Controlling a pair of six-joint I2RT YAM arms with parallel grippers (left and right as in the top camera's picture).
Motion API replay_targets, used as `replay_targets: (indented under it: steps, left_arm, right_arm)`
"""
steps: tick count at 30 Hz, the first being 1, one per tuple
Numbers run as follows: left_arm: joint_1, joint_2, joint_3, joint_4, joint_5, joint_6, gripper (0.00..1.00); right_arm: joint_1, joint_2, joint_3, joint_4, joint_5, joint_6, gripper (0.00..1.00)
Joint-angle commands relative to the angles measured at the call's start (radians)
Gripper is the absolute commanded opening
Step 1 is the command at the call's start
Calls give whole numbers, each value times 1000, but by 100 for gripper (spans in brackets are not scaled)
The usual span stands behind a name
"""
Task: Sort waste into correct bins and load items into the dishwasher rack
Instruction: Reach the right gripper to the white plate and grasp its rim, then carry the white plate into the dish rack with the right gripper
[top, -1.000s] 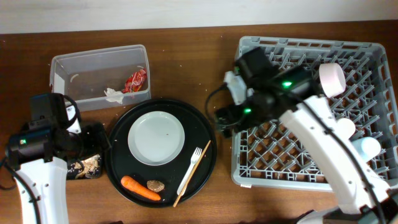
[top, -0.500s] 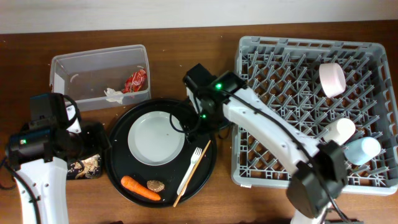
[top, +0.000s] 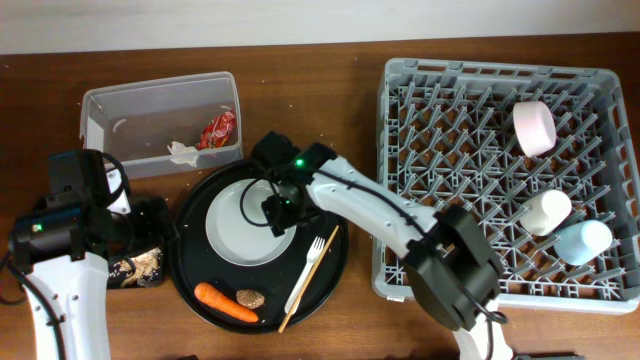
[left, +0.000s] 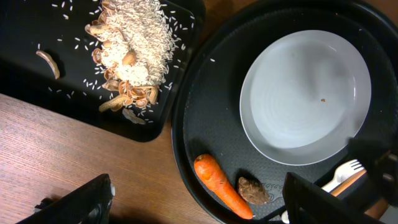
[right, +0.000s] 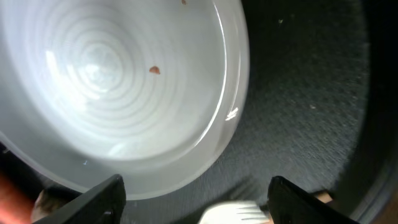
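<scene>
Right gripper (top: 280, 208) is over the big round black tray (top: 192, 278), sitting above the right edge of the white plate (top: 232, 232) in the tray's middle. Fingers are spread, with the plate rim between them and nothing pinched. Wrist view is blurry, so I honestly can't tell if they're touching the plate.

Left gripper (left: 202, 199) hangs just off the tray's left side, also spread wide and empty.

At the tray's front edge: the carrot (top: 225, 302) with the small brown piece (top: 250, 298) right beside it. Fork (top: 312, 262) and stick (top: 305, 288) lie side by side on the tray's right part.

Touching the tray's left rim is the shallow black tray (left: 37, 93) with the grains (left: 140, 43) piled in it. Behind the tray on the left is the clear tub (top: 160, 95), with the red wrapper (top: 218, 130) and napkin (top: 182, 152) inside.

Right of the tray is the grey rack (top: 400, 272), holding the pink bowl (top: 535, 127), small white cup (top: 545, 212) and blue cup (top: 583, 240).
</scene>
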Motion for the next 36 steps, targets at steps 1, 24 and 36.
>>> replay_targets:
  steps: [1,24,36]
  left_arm:
    - [6,-11,6,2,3,-2,87]
    - [6,-11,6,2,3,-2,87]
    - [6,-11,6,3,3,-2,87]
  right_arm:
    - [8,45,-4,48,49,24,71]
    - [10,119,-4,92,54,25,8]
    - [-74,18,48,-39,97,25,4]
